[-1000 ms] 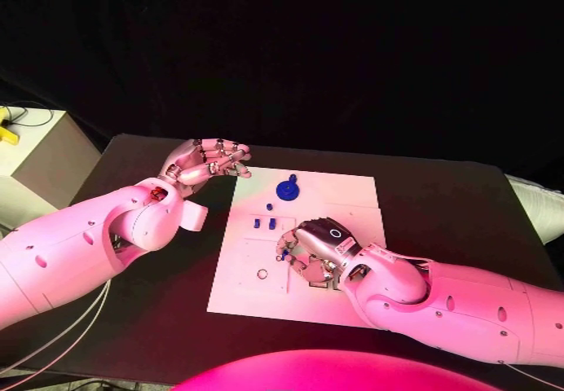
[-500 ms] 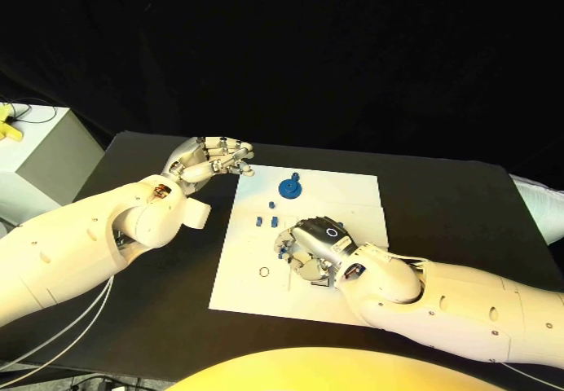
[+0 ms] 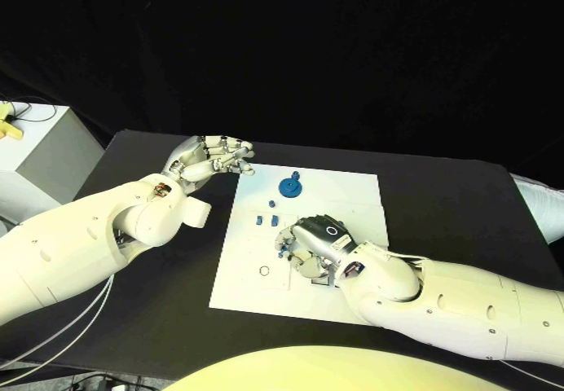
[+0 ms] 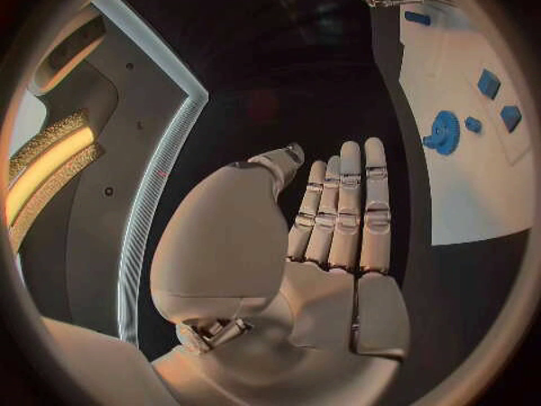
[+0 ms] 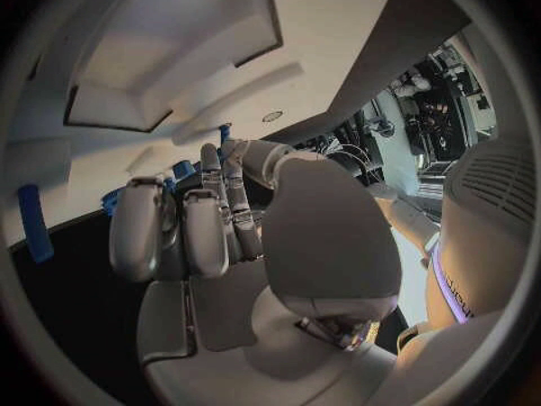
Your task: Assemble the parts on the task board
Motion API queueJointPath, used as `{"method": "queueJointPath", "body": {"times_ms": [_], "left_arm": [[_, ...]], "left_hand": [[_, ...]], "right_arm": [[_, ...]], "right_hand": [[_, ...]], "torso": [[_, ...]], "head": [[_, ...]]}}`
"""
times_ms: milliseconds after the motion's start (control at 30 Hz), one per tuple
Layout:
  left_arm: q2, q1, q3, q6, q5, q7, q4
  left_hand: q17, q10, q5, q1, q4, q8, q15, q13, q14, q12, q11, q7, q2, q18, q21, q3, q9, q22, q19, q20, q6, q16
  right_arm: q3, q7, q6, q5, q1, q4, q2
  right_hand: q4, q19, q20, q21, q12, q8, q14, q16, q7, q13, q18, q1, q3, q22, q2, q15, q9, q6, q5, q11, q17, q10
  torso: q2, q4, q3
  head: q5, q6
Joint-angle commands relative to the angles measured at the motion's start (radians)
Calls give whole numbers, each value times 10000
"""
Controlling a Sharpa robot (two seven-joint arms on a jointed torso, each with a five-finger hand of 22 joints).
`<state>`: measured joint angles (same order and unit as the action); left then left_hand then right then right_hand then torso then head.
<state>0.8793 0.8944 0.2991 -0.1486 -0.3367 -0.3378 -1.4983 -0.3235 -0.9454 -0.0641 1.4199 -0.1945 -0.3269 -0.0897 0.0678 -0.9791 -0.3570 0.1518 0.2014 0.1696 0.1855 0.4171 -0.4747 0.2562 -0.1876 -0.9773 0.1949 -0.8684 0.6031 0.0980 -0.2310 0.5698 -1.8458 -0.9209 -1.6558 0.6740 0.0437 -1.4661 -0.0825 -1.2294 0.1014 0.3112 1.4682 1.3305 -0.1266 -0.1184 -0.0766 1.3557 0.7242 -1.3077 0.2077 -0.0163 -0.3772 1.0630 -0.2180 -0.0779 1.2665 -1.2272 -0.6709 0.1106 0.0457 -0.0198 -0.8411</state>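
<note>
The white task board lies mid-table. On it are a blue gear near the far edge and two small blue parts side by side. My right hand is curled down over the board's middle. In the right wrist view its thumb and a finger meet on a small blue part; more blue parts lie beyond. My left hand hovers off the board's far left corner, fingers half curled, holding nothing. The gear also appears in the left wrist view.
A white box with a yellow object on it stands beside the table's far left. Bare black table lies to the right of the board. A small ring mark shows on the board's near left.
My right hand has crept slightly toward the board's left side, fingers still curled down. The left hand has barely moved.
</note>
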Motion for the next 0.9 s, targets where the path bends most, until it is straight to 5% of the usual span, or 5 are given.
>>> {"method": "queueJointPath", "body": {"times_ms": [33,900], "left_arm": [[-15,-6,7,98,26,-17,-36],[-4,-6,7,139,11,20,-64]], "left_hand": [[-8,32,-32,-10,42,-38,-69,17,-17,66,26,76,4,-49,-62,29,-13,9,-68,0,5,-34],[-22,42,-32,-15,49,-39,-73,18,-8,71,30,78,5,-48,-81,34,-17,20,-64,5,15,-54]], "right_arm": [[1,-63,-67,-180,9,36,-24],[112,33,-621,-324,15,96,-151]], "right_hand": [[-15,-215,95,20,50,25,393,-52,2,-18,99,19,60,-862,-91,-74,-17,52,-27,177,-17,-179],[-33,-216,95,25,29,28,391,-57,-2,-10,98,-1,72,-861,-93,-72,-29,46,-4,174,-29,-187]], "torso": [[1,3,1],[-2,-7,-5]], "head": [[2,-12],[-55,-121]]}}
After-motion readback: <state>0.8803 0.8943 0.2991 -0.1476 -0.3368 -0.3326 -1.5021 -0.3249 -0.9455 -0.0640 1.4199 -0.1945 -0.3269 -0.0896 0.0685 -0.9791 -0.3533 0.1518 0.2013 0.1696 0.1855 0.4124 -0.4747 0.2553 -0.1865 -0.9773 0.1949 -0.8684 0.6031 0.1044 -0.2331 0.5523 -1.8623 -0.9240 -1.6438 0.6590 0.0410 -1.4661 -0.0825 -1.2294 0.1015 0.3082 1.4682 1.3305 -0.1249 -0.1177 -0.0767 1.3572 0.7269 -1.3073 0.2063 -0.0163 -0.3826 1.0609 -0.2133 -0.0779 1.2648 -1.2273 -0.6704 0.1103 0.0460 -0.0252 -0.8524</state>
